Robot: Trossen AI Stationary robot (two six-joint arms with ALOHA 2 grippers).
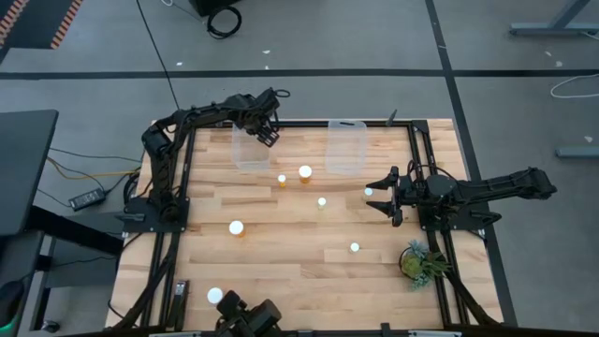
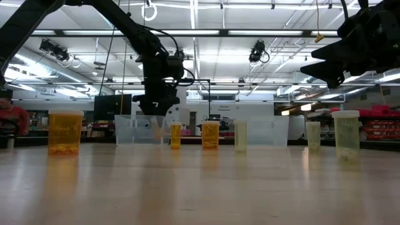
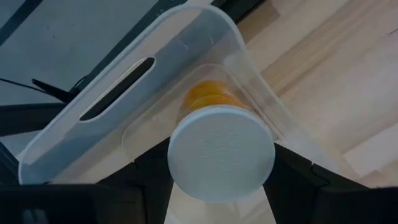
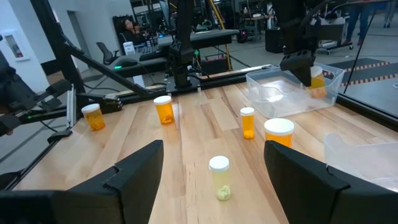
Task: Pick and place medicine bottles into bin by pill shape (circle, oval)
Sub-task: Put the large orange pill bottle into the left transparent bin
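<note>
My left gripper [image 1: 269,129] hangs over the far right corner of the left clear bin [image 1: 249,150], shut on an amber medicine bottle [image 3: 208,96] with a white cap [image 3: 221,152]. Seen from the right wrist view, that bottle [image 4: 316,81] hangs at the bin's rim [image 4: 292,93]. Several more medicine bottles stand upright on their bases on the wood table, among them one [image 1: 305,173] near the bins, one [image 1: 236,227] at mid-left and one [image 1: 355,247] toward the right. My right gripper [image 1: 384,194] waits open at the table's right side, touching nothing. My left gripper pinches the bottle between its two fingers [image 3: 152,171], one on each side of the body just under the cap. The fingers come steeply from above and lie along the bottle. The cap faces up toward the wrist, and the bottle hangs inside the bin's corner.
A second clear bin [image 1: 346,147] stands to the right of the first, at the far edge. A small green potted plant [image 1: 421,262] sits at the near right. One bottle [image 1: 215,296] stands by the near left edge. Black frame rails run along the table's sides.
</note>
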